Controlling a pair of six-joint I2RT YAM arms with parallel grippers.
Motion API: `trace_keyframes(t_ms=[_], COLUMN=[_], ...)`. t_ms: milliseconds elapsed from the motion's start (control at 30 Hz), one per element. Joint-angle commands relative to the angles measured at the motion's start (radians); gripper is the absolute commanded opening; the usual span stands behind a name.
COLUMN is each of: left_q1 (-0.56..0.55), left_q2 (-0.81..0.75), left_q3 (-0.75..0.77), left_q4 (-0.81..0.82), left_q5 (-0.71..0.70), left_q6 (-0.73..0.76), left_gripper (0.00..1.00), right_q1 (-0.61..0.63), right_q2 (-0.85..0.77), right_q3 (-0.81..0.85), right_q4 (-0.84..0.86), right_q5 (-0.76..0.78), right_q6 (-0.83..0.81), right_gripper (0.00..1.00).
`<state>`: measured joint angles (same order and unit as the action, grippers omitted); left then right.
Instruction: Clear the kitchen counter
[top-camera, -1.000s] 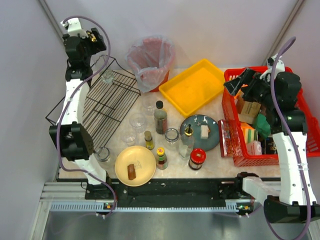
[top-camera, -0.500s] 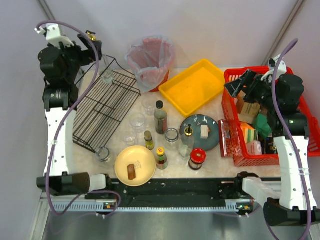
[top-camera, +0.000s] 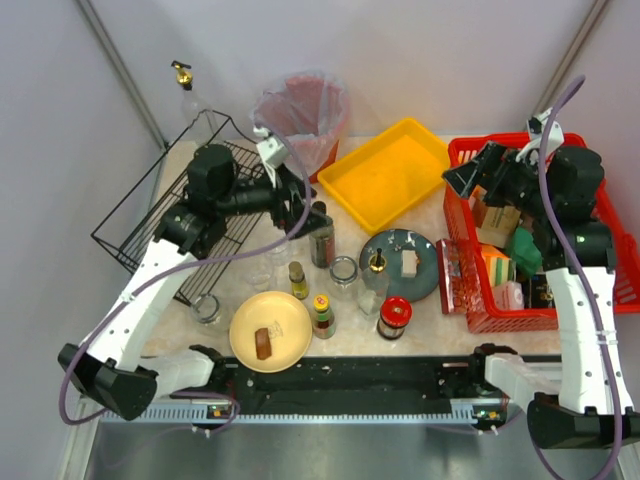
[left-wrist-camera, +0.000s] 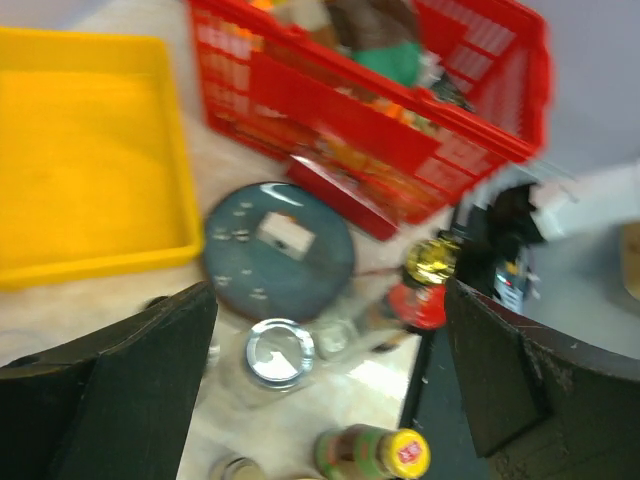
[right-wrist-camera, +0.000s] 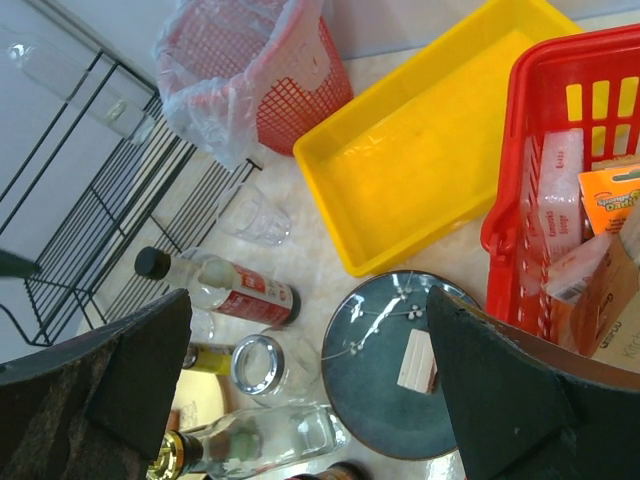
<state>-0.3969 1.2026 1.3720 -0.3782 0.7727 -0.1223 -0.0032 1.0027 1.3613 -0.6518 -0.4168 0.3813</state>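
The kitchen counter (top-camera: 433, 216) holds a blue plate (top-camera: 388, 248) with a white piece (top-camera: 408, 263), a yellow plate (top-camera: 283, 318) with a brown piece, several bottles, a glass jar (top-camera: 343, 270) and a red-lidded jar (top-camera: 394, 317). My left gripper (top-camera: 292, 196) hangs open and empty beside the black-capped bottle (top-camera: 320, 235). In the left wrist view, the left gripper (left-wrist-camera: 330, 380) looks down on the glass jar (left-wrist-camera: 280, 352) and a yellow-capped bottle (left-wrist-camera: 375, 452). My right gripper (top-camera: 468, 176) stands open and empty above the red basket's left rim, behind the blue plate (right-wrist-camera: 400, 365).
A yellow tray (top-camera: 390, 170) lies at the back centre, a bagged red bin (top-camera: 300, 120) to the left of it. A red basket (top-camera: 620, 285) full of packets fills the right side. A black wire rack (top-camera: 200, 210) is on the left, with several clear glasses (top-camera: 275, 243) near it.
My left arm has swung from the far back left corner, down across the wire rack, to the middle of the counter. The right arm has barely moved.
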Motion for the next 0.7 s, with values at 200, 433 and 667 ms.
trace_keyframes(t_ms=[200, 433, 667], left_q1=[-0.236, -0.37, -0.49], left_q2=[-0.118, -0.083, 0.028], left_q3=[-0.275, -0.413, -0.424], left_q4=[0.37, 0.517, 0.604], left_q5=[0.183, -0.028, -0.153], left_q6=[-0.069, -0.06, -0.033], left_gripper=[0.97, 0.95, 0.93], right_q1=[-0.007, -0.006, -0.007], right_q2=[-0.062, -0.079, -0.075], right_q3=[-0.028, -0.048, -0.057], right_q4=[0.041, 0.047, 0.057], right_q5=[-0.059, -0.068, -0.082], right_q6=[-0.01, 0.004, 0.013], right_gripper=[0.98, 0.98, 0.98])
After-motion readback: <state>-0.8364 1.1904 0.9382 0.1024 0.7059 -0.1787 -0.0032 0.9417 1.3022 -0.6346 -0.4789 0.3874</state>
